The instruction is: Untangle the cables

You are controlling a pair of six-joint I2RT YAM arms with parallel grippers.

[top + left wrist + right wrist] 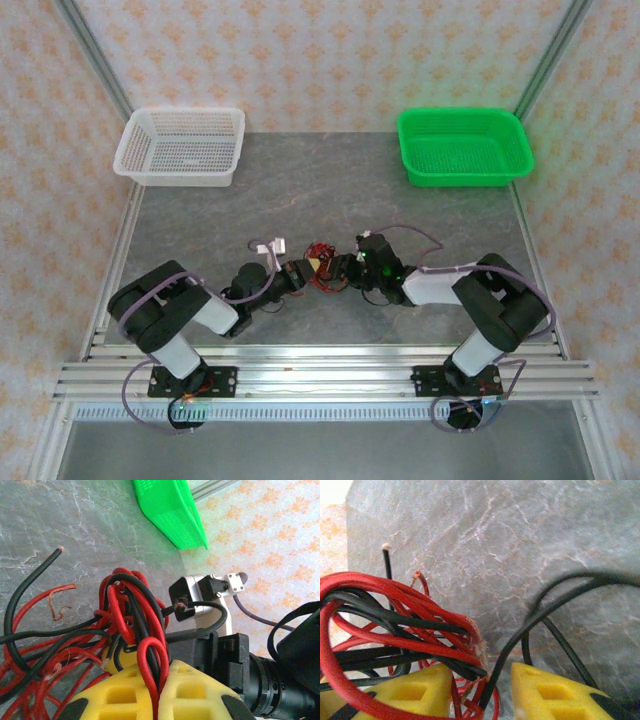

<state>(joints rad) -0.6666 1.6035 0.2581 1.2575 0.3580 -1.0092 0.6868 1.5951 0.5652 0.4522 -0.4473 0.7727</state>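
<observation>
Yellow pads (pixel 132 677) of the left gripper (pixel 162 680) pinch a red loop of the cables (pixel 125 615); on the right gripper (pixel 495 685), jaws stand apart around a black strand. Snarl stretches side to side between them on the table (pixel 330 200), white basket (pixel 185 112) and green basket (pixel 460 115) well beyond.

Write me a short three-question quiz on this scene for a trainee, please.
1. True or false: the left gripper is shut on a red one of the cables.
2. Where does the green basket stand? A. at the far right corner of the table; B. at the far left corner; C. between the two arms.
3. Fill in: in the right wrist view, a black cable runs through the gap between the right gripper and its two ____ pads.

Key: 1 true; 2 A; 3 yellow.
</observation>
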